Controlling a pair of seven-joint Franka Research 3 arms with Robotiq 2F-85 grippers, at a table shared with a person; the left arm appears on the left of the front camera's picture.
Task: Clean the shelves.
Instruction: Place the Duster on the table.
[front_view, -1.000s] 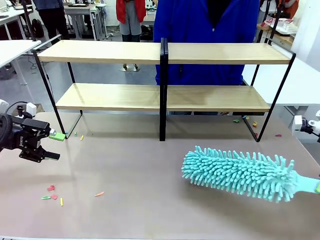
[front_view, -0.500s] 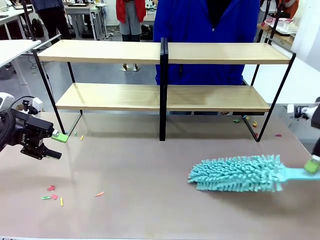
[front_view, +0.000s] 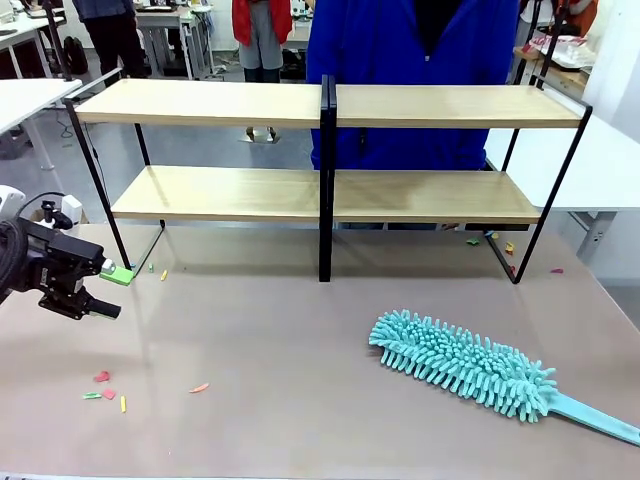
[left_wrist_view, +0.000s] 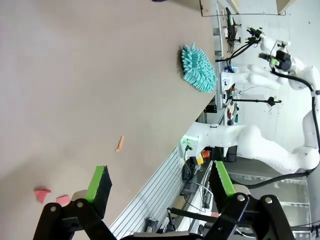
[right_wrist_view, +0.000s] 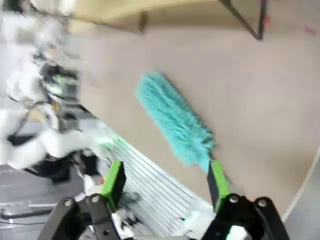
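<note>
Lying flat on the near right of the large beige tabletop (front_view: 300, 330), a teal fluffy duster (front_view: 462, 364) points its head toward the middle and its flat handle toward the near right corner. In the right wrist view the right gripper (right_wrist_view: 164, 185) hangs above that table with its two green-padded fingers (right_wrist_view: 114, 184) spread wide and nothing between them; the duster (right_wrist_view: 174, 119) lies on the table beyond them, clear of both pads, though this view is blurred.

On the near left of the table lie a few small scraps (front_view: 105, 385) in red, green and yellow, with one orange scrap (front_view: 200, 387) a little to their right. The left gripper (front_view: 95, 290) comes in from the left edge, level with the table's left side, well above the surface. The left wrist view shows its fingers (left_wrist_view: 98, 184) wide apart and holding nothing, with red scraps (left_wrist_view: 42, 194) and the orange scrap (left_wrist_view: 119, 143) on the table beyond them and the duster (left_wrist_view: 199, 67) well beyond.

Farther back, the shelves (front_view: 330, 195) stand across the table's far half: two long light-wood boards in a thin black frame with a black centre post. Both boards look bare. A few more coloured scraps (front_view: 500, 243) lie on the table near the rack's right foot, and some by its left foot (front_view: 160, 272). Behind the shelves stands a person in a blue top (front_view: 410, 60).
</note>
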